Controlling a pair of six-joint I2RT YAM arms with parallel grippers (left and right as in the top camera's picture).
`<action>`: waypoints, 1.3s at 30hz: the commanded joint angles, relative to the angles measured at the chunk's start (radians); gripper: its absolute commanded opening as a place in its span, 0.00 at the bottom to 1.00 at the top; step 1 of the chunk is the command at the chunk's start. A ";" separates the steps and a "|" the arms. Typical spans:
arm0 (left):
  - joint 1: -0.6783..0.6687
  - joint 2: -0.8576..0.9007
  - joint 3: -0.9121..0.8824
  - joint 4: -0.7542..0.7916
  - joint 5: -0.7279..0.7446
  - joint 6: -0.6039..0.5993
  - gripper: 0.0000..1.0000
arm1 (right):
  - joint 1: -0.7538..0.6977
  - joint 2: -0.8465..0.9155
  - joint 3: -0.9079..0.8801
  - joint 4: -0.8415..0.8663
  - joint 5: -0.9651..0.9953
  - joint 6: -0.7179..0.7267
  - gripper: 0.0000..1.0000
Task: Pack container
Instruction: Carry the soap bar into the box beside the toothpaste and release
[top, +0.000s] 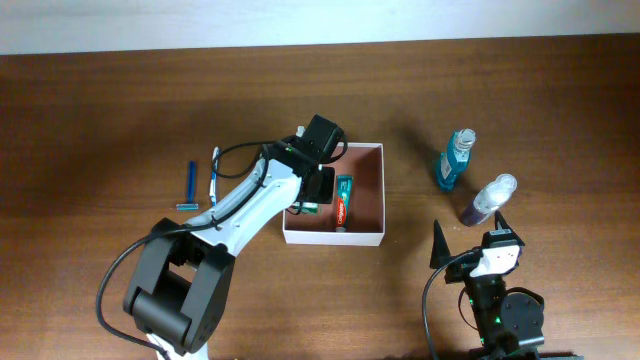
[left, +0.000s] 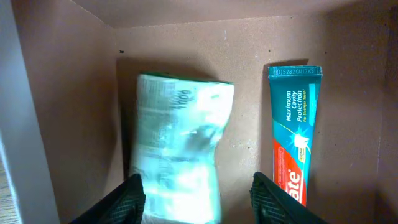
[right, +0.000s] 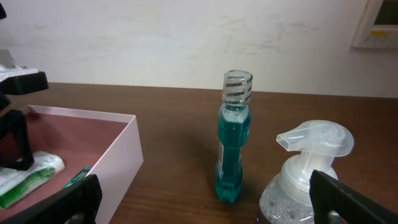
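Note:
The container is a shallow square box with white walls and a pinkish-brown inside, at the table's middle. A red and teal toothpaste tube lies flat in it. My left gripper reaches down into the box. In the left wrist view the left gripper is open, its fingers either side of a white and green packet lying on the box floor, with the toothpaste to the right. My right gripper is open and empty at the front right; in its wrist view it faces the bottles.
A teal mouthwash bottle and a clear foam pump bottle stand right of the box. A blue razor and a white toothbrush lie left of it. The box wall shows in the right wrist view.

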 joint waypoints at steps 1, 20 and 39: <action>-0.006 0.012 0.021 -0.006 -0.008 -0.009 0.56 | -0.008 -0.008 -0.008 -0.004 -0.002 -0.006 0.99; 0.116 -0.092 0.397 -0.485 -0.164 0.182 0.68 | -0.008 -0.008 -0.008 -0.004 -0.002 -0.006 0.99; 0.487 -0.090 0.056 -0.246 0.101 0.385 0.71 | -0.008 -0.008 -0.008 -0.004 -0.002 -0.006 0.98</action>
